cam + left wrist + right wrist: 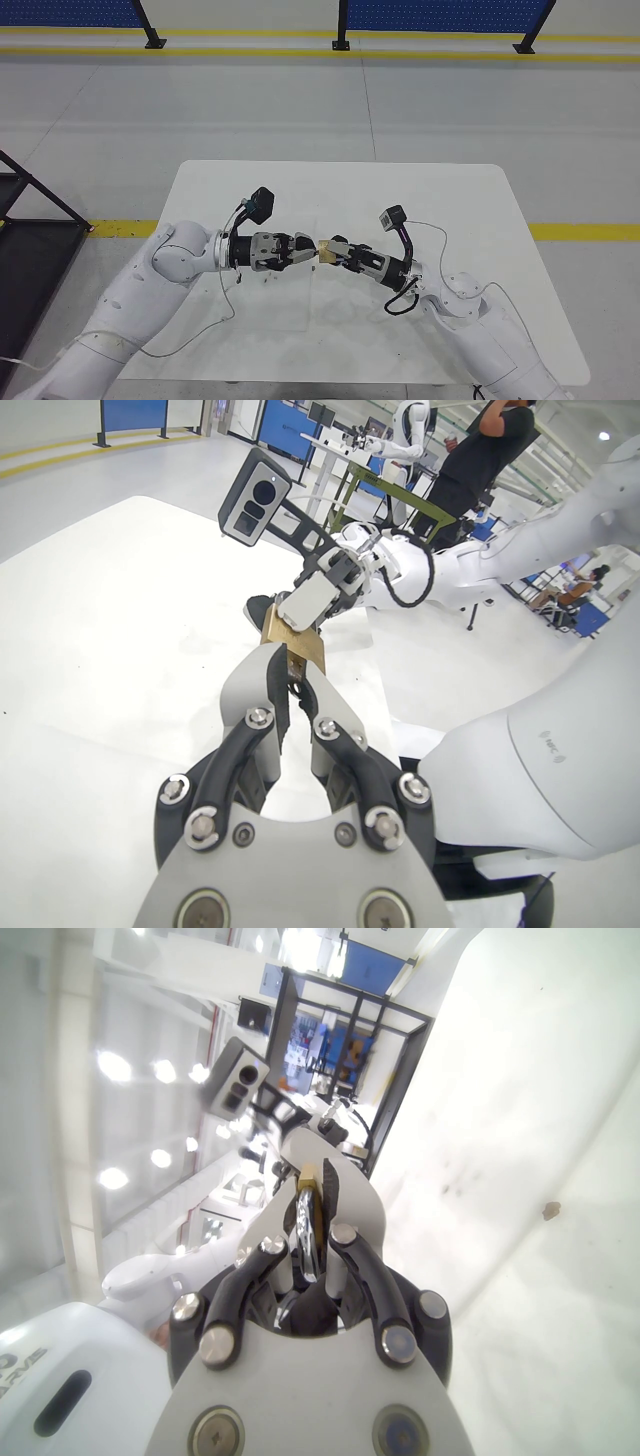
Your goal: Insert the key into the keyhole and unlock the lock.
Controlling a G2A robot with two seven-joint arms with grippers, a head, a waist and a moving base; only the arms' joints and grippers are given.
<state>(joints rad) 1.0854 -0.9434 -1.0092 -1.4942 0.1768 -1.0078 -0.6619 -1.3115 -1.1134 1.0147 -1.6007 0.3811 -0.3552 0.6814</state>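
Left wrist view, nearest item first.

1. Left gripper (292, 665): jaws clenched on the key (297, 684), gripping its dark bow flat between the pads.
2. Key: blade runs forward into the bottom face of the lock (295, 642) and looks seated in the keyhole.
3. Lock: brass padlock held in the air over the table (450, 200), between the two grippers.
4. Right gripper (287, 612): closed on the far end of the lock, with the chrome shackle (306, 1233) lying between its fingers.

Progress: insertion appears done. The turn and the release of the shackle look to be left, and whether the shackle has sprung cannot be told.

Pose: both arms are bent inward from either side, with the wrists level and the grippers nose to nose above the middle of the table.
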